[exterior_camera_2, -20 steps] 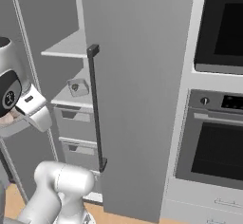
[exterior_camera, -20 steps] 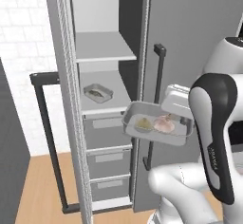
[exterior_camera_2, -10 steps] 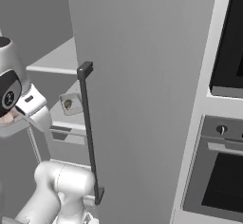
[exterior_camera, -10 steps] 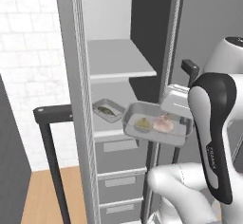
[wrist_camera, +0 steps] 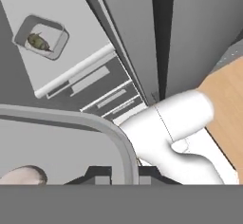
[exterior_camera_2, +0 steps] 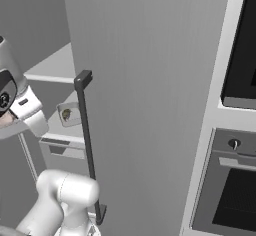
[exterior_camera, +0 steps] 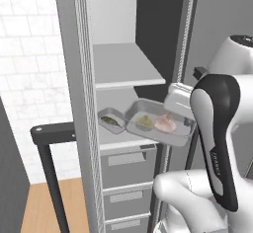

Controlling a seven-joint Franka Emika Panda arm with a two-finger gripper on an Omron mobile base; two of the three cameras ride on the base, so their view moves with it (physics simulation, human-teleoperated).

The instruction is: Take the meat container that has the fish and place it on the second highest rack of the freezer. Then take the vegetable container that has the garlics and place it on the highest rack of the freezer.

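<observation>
Freezer shelves (exterior_camera: pixel 126 69) fill the upper centre of the left base view. At centre right, our gripper (wrist_camera: pixel 124 173) pinches the rim of the garlic container (exterior_camera: pixel 159 123). We judge it must rise, stay level, and clear the fish container (exterior_camera: pixel 111 120).

small tray (exterior_camera: pixel 112 120) on freezer shelf (exterior_camera: pixel 128 135) | held tray (exterior_camera: pixel 159 124) just right, before shelf | drawers (exterior_camera: pixel 126 173) below

A larger grey container (exterior_camera: pixel 159 123) with pale food hung tilted in front of the freezer shelf (exterior_camera: pixel 118 131), just beside a small container (exterior_camera: pixel 111 120) resting there.
</observation>
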